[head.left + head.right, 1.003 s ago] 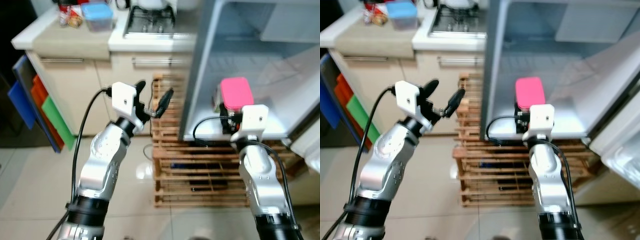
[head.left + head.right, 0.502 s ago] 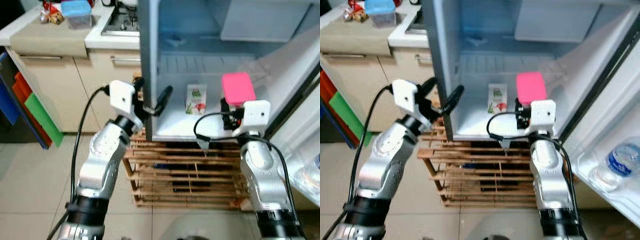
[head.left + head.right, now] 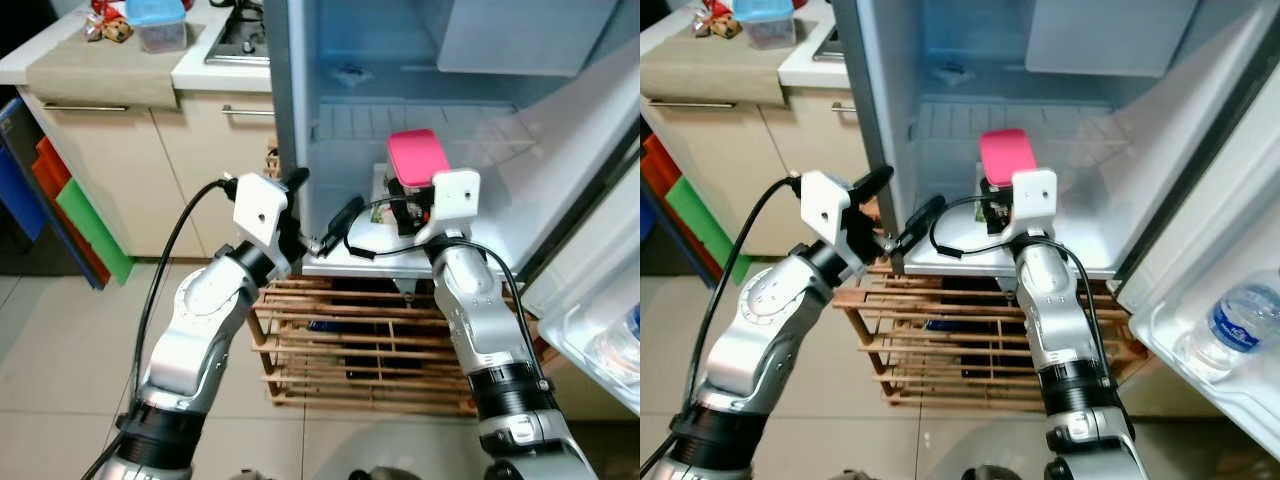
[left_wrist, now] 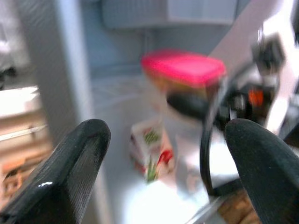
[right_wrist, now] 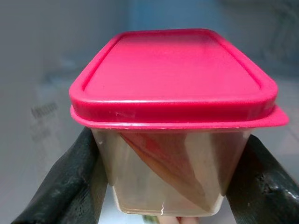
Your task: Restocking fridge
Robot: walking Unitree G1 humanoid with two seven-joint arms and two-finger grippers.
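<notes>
My right gripper (image 5: 168, 186) is shut on a clear food box with a pink lid (image 5: 173, 74), one black finger on each side wall. In the left eye view the box (image 3: 418, 157) hangs above the lower shelf (image 3: 372, 262) of the open fridge, in front of a small juice carton (image 4: 152, 151) that stands on that shelf. To the left, my left gripper (image 3: 322, 203) is open and holds nothing, just outside the front corner of the fridge's left wall.
The fridge door (image 3: 1225, 240) swings out on the right with a water bottle (image 3: 1237, 322) in its pocket. A wooden slatted rack (image 3: 350, 340) sits under the fridge. The kitchen counter (image 3: 100, 75) with a blue-lidded tub (image 3: 160, 18) is far left; coloured boards (image 3: 75, 195) lean below.
The camera has shifted. My right gripper has carried the pink-lidded box to the left and further into the fridge, now covering the carton. The left gripper has dropped slightly towards the shelf's front corner.
</notes>
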